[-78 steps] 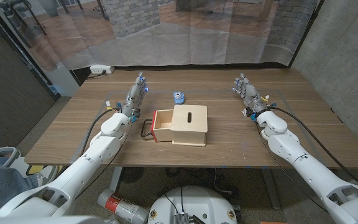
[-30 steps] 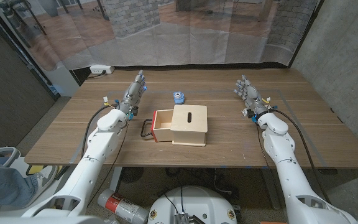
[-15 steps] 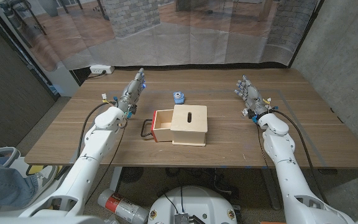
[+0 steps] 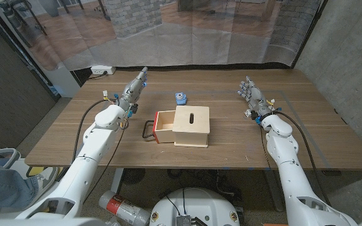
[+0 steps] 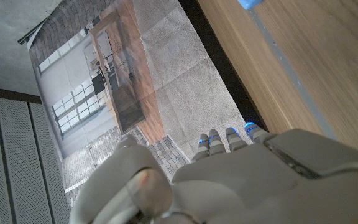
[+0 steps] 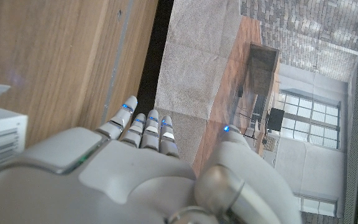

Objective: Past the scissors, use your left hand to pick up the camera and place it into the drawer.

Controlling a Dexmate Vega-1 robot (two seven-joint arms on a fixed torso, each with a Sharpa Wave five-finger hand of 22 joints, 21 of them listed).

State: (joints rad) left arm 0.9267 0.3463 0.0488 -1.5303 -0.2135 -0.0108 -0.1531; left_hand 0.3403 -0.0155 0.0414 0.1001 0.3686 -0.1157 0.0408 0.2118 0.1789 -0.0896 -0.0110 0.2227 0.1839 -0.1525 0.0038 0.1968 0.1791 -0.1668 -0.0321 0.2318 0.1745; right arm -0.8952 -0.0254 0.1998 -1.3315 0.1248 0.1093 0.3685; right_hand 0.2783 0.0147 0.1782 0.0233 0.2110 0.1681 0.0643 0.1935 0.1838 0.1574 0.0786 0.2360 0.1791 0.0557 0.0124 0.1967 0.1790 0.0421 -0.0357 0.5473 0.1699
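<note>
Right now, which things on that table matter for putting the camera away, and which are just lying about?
Part of the job:
- the small blue camera
- the open drawer of the wooden box
- the left robot hand, holding nothing

Just lying about:
- the power strip beyond the table's far edge
- the right robot hand, idle

The head view looked down from above over the whole table point(image 4: 74, 135), arms entering at the lower corners. Both wrist views sat close behind their hands, sharing the table's far edge and backdrop point(image 5: 185, 81).
</note>
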